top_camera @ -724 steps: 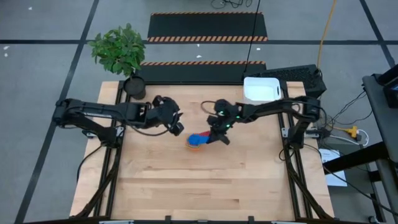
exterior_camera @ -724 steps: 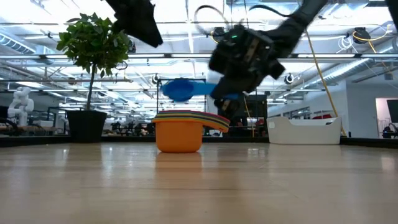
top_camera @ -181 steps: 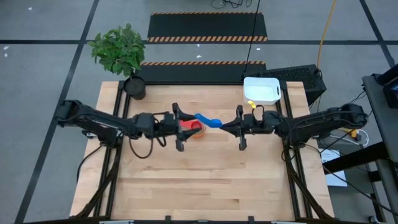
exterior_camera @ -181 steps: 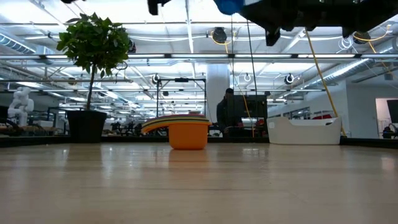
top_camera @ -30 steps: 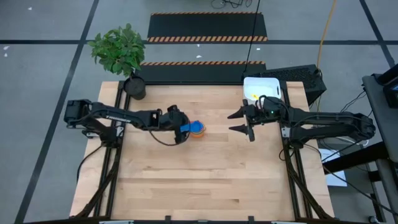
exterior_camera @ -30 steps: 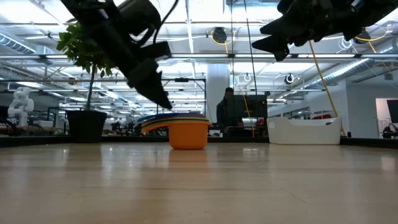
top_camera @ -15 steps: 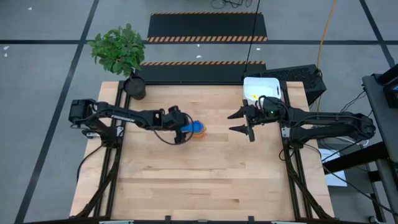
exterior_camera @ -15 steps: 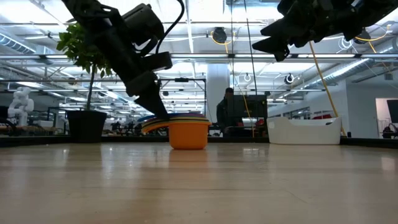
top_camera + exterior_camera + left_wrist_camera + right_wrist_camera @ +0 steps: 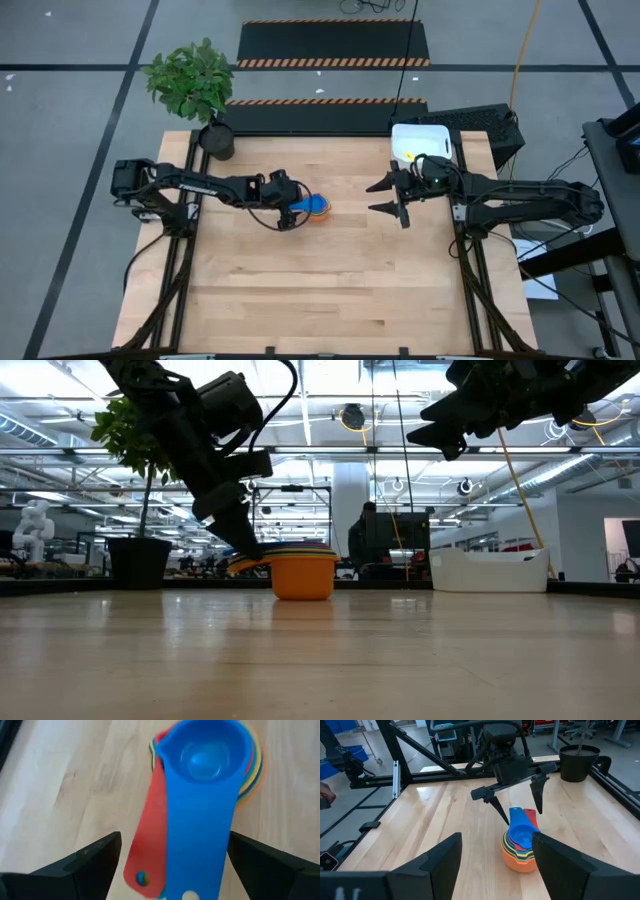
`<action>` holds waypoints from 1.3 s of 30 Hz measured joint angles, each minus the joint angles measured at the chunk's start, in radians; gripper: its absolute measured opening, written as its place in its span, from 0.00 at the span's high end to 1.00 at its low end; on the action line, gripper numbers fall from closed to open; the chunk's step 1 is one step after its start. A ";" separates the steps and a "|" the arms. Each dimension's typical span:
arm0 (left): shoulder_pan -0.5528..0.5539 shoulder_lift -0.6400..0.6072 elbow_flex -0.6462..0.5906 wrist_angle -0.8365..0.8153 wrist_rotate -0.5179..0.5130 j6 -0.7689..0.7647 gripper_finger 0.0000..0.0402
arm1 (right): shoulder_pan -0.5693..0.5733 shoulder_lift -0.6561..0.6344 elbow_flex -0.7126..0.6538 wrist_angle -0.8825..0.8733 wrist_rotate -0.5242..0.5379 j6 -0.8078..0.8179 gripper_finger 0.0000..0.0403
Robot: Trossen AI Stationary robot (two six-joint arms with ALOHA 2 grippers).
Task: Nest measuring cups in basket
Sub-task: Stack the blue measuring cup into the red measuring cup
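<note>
The measuring cups (image 9: 316,207) stand nested in one stack on the table's middle, the orange one (image 9: 303,575) at the bottom and a blue one (image 9: 207,757) on top. Their handles (image 9: 197,845) fan out toward the table's left. My left gripper (image 9: 289,210) is open and slants down, with one finger on each side of those handles (image 9: 520,814) and a gap to each. My right gripper (image 9: 385,197) hangs open and empty, high above the table to the right of the stack. The white basket (image 9: 421,143) stands at the far right corner.
A dark plant pot (image 9: 216,140) with a green plant stands at the far left corner. Bare wood lies between the stack and the basket (image 9: 490,570), and over the table's whole near half. Black frame rails run along the left and right edges.
My left gripper has sunk a long way and tipped steeper, so its fingertips are now level with the handles of the stack. It has opened wider. The blue cup that my right gripper held now sits on the stack, and that gripper has opened, risen and moved away.
</note>
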 joint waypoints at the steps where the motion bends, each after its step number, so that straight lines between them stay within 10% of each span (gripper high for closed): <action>1: 0.000 0.000 0.000 -0.011 0.000 0.000 0.10 | 0.000 0.000 0.000 0.000 0.000 0.000 0.42; 14: 0.005 0.000 0.000 -0.044 -0.134 0.040 0.10 | 0.000 0.000 0.000 -0.004 0.000 -0.004 0.42; 39: 0.072 -0.015 0.000 -0.070 -0.065 0.136 0.11 | 0.000 0.001 -0.021 -0.004 0.000 -0.030 0.42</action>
